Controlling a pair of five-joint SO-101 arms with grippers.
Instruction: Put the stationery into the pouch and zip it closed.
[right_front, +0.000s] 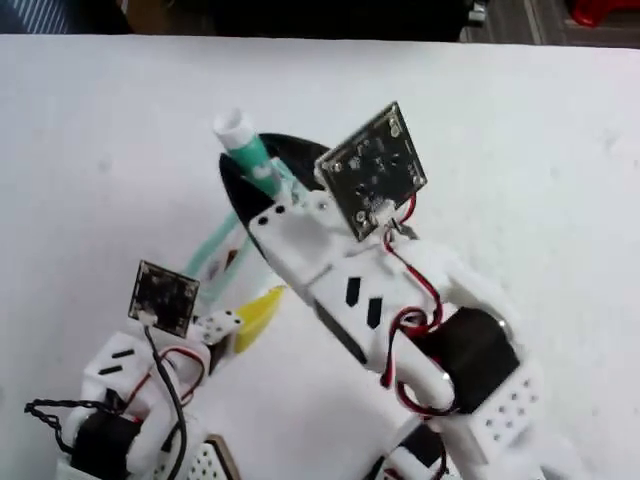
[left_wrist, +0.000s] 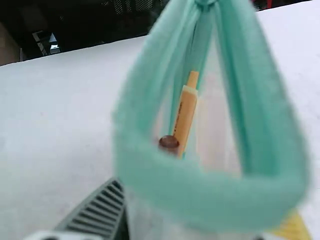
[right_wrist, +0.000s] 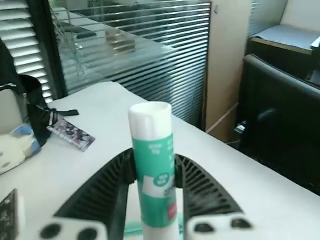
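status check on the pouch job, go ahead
Right pincer shut on glue stick, over pouch. Left pincer at pouch mouth. Pouch open, pen inside.

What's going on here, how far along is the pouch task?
The right end effector is shut on a glue stick, held upright close to the pouch in the high view. The left end effector sits at the pouch's mouth, which gapes open. One pen already lies inside. The glue stick is not in yet, and the pouch is unzipped.
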